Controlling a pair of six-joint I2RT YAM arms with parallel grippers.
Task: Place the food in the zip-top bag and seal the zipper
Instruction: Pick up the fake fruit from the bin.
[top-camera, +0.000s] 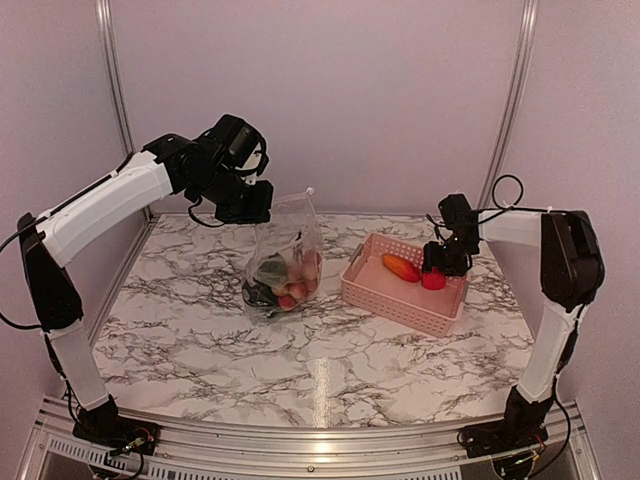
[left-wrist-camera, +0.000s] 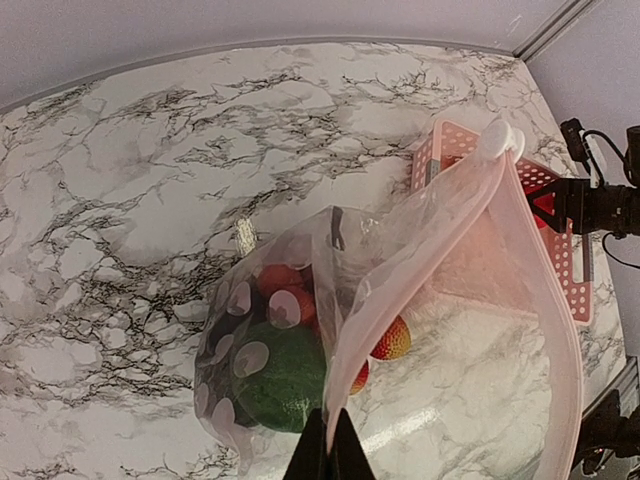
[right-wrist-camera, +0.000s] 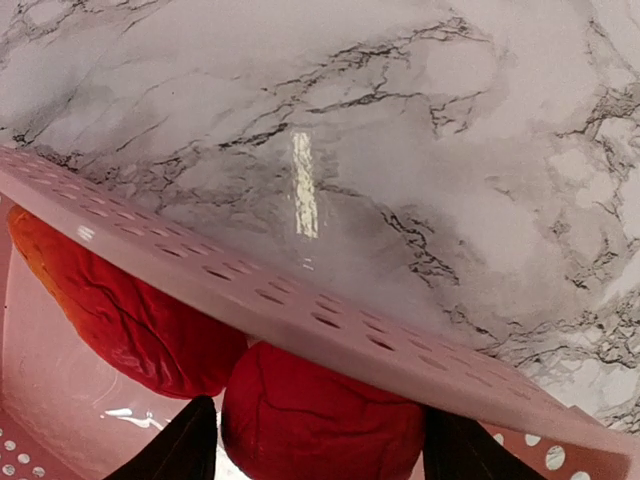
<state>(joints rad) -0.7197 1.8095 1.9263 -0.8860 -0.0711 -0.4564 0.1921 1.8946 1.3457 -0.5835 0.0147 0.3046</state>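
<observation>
My left gripper (top-camera: 262, 212) (left-wrist-camera: 328, 445) is shut on the mouth edge of the clear zip-top bag (top-camera: 287, 240) (left-wrist-camera: 455, 270) and holds it up, its bottom resting on the table. Inside lie a round green piece (left-wrist-camera: 285, 375), red-pink berries (left-wrist-camera: 283, 298), a dark aubergine (top-camera: 257, 293) and an orange-red berry (left-wrist-camera: 392, 340). The zipper edge (left-wrist-camera: 535, 240) hangs open, with a white tab (left-wrist-camera: 497, 140) at its far end. My right gripper (top-camera: 441, 264) (right-wrist-camera: 315, 445) is down in the pink basket (top-camera: 398, 298), part open around a round red food piece (right-wrist-camera: 320, 420) (top-camera: 433, 281). The orange-red mango (top-camera: 401, 267) (right-wrist-camera: 120, 310) lies beside it.
The pink basket's slotted wall (right-wrist-camera: 300, 320) crosses the right wrist view; the basket also shows behind the bag in the left wrist view (left-wrist-camera: 562, 255). Marble table (top-camera: 200, 340) stretches left and in front of the bag. Walls enclose the back and sides.
</observation>
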